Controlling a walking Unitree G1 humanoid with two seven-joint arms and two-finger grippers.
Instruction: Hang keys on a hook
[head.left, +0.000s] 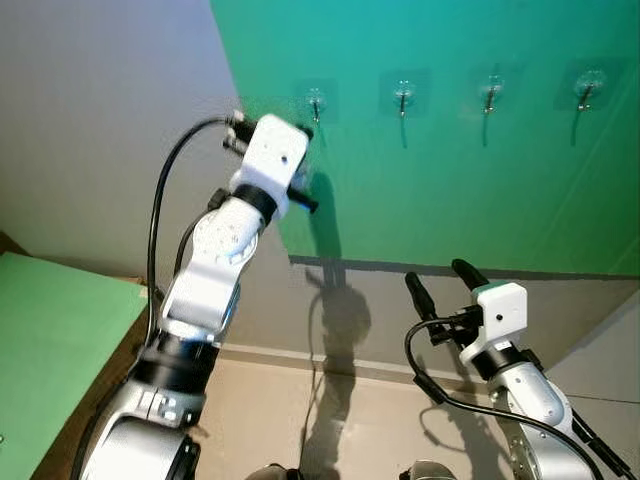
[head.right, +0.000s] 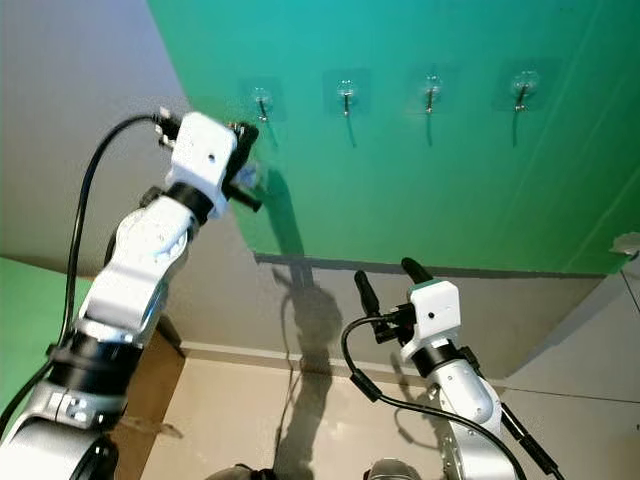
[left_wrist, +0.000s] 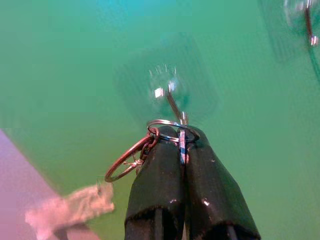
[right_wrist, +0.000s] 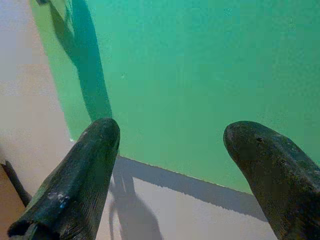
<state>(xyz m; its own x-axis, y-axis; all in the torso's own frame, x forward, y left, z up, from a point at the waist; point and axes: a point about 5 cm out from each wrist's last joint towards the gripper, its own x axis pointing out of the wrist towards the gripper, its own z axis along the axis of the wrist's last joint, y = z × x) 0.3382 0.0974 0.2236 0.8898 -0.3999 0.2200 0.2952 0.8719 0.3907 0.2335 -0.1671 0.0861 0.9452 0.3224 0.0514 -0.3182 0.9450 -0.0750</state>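
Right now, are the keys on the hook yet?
Almost. Picked up already: the left claw is shut on the key ring and raised to the leftmost hook on the green wall. The ring sits at the hook's tip; whether it's looped on, I can't tell. Letting go is left. The right claw waits open.

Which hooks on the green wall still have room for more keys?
The three hooks to the right are bare: second, third and fourth. The green wall beneath them is open too. It's crowded at the first hook, where the left tool holds the key ring.
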